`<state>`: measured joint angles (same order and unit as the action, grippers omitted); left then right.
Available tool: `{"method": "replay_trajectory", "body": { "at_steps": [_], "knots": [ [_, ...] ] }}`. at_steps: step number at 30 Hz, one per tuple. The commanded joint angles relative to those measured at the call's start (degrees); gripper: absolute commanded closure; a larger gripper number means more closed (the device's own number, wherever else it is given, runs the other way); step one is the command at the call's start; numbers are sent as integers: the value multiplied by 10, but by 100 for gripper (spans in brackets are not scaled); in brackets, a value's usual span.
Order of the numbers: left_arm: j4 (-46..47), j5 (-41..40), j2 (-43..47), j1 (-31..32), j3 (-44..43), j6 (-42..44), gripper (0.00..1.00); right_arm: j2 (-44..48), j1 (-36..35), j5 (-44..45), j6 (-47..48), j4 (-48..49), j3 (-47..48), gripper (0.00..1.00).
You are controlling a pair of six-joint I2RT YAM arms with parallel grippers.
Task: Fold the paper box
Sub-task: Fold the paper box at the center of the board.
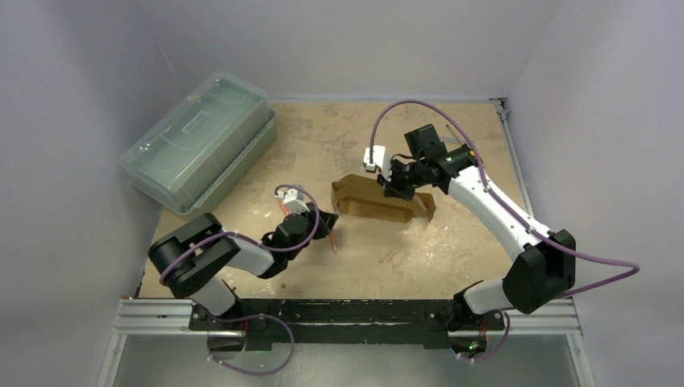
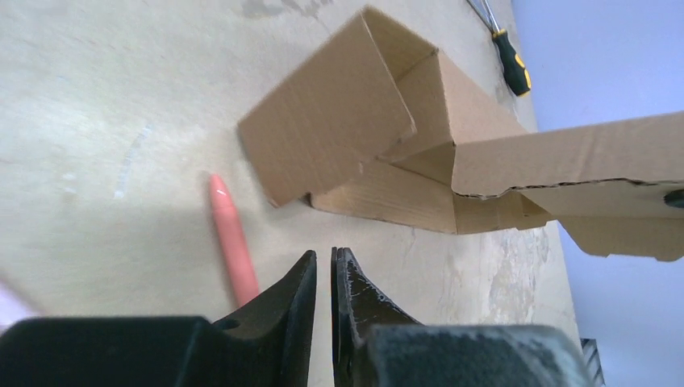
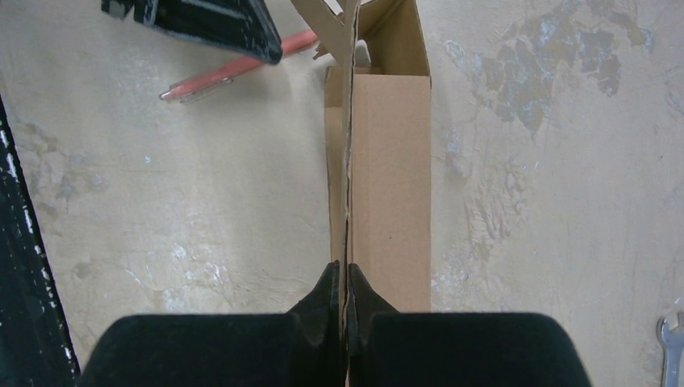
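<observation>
The paper box (image 1: 379, 203) is brown cardboard, lying partly formed on the table just right of centre. My right gripper (image 1: 395, 187) holds it from above. In the right wrist view that gripper (image 3: 345, 270) is shut on the thin upright edge of a panel of the paper box (image 3: 391, 177). My left gripper (image 1: 327, 222) hovers just left of the box without touching it. In the left wrist view its jaws (image 2: 324, 256) stand a narrow slit apart with nothing between them. They point at the box's open end (image 2: 363, 137), and a long flap (image 2: 565, 161) stretches away to the right.
A red pen (image 2: 230, 238) lies on the table beside the left gripper. A large translucent green case (image 1: 198, 141) stands at the back left. A screwdriver (image 2: 508, 56) lies beyond the box, and a wrench (image 3: 669, 347) lies to its right.
</observation>
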<state>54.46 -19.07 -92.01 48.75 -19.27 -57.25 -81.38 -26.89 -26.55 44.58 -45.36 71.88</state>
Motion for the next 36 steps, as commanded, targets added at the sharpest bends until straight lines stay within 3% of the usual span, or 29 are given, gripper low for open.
{"method": "replay_trajectory", "body": {
  "at_steps": [1,4,9,12,16,26,36],
  "knots": [
    [0,46,65,-50,37,77,87,14,1,-12,1,6,-5,100],
    [-15,76,87,-104,39,109,82,14,1,-12,2,6,-5,100],
    [36,193,56,-177,7,169,64,12,1,-14,2,4,-1,100],
    [32,281,9,-204,-46,221,60,12,1,-15,2,2,0,100],
    [68,337,-44,-227,-79,254,56,12,2,-14,2,2,1,100],
    [105,299,-115,-262,-116,204,57,6,1,-18,3,3,3,100],
    [209,417,-222,-264,-160,147,64,2,2,-17,3,3,5,100]
  ]
}}
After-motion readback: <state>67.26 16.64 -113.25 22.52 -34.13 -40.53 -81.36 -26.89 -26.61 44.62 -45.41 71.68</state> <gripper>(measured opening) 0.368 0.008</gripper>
